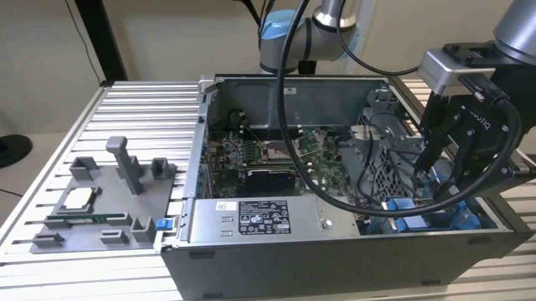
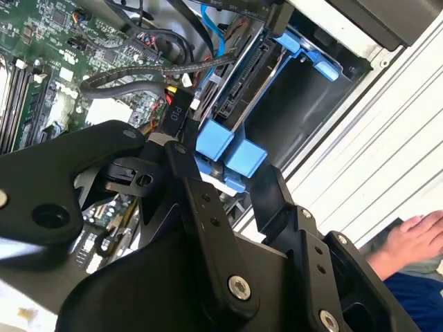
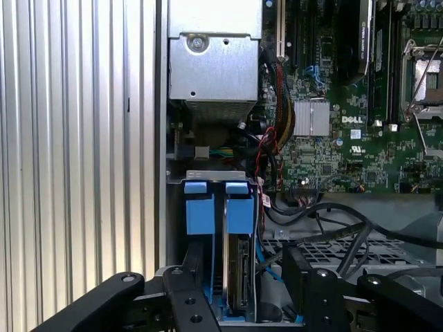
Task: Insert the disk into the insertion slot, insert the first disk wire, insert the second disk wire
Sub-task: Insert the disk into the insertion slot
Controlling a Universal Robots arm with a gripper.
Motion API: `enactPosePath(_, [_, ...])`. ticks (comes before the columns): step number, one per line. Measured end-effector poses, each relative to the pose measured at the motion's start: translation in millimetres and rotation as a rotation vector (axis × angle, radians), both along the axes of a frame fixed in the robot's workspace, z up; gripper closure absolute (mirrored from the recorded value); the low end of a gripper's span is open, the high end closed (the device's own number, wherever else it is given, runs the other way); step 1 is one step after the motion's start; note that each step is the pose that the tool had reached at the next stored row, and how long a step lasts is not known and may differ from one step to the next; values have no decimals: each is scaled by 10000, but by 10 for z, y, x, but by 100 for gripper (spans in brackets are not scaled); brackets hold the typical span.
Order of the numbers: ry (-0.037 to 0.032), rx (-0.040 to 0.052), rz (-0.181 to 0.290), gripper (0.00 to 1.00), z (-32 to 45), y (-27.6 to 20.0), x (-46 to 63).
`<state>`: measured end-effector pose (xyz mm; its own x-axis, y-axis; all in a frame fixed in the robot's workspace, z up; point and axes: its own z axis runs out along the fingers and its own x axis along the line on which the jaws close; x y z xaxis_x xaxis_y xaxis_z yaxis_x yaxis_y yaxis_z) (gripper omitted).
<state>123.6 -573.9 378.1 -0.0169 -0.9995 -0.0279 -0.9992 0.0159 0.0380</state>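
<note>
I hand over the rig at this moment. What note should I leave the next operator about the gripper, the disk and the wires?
Gripper: open, fingers either side of the disk, up around the rim of the computer case.
Disk: stands in the insertion slot in its blue carrier.
Done: disk looks seated.
Left: both wires; a black cable connector sits beside the disk, plugged or not I cannot tell.
A person's hand rests outside the case.
</note>
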Motion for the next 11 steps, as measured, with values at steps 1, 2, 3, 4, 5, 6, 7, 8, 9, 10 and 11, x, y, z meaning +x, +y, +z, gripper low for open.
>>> enactPosePath(1, [0,0,0,0,0,0,0])
enactPosePath(2, [0,0,0,0,0,0,0])
enactPosePath(3, [0,1,0,0,1,0,0])
enactPosePath(4, [0,0,0,0,12,0,0])
enactPosePath(5, [0,3,0,0,41,0,0])
enactPosePath(6, [0,2,0,0,85,0,0])
enactPosePath(7, [0,4,0,0,133,1,0])
enactPosePath(8, [0,3,0,0,165,1,0])
enactPosePath(9, [0,2,1,0,174,2,0])
enactPosePath(10, [0,6,1,0,175,5,1])
enactPosePath(11, [0,5,2,0,177,11,5])
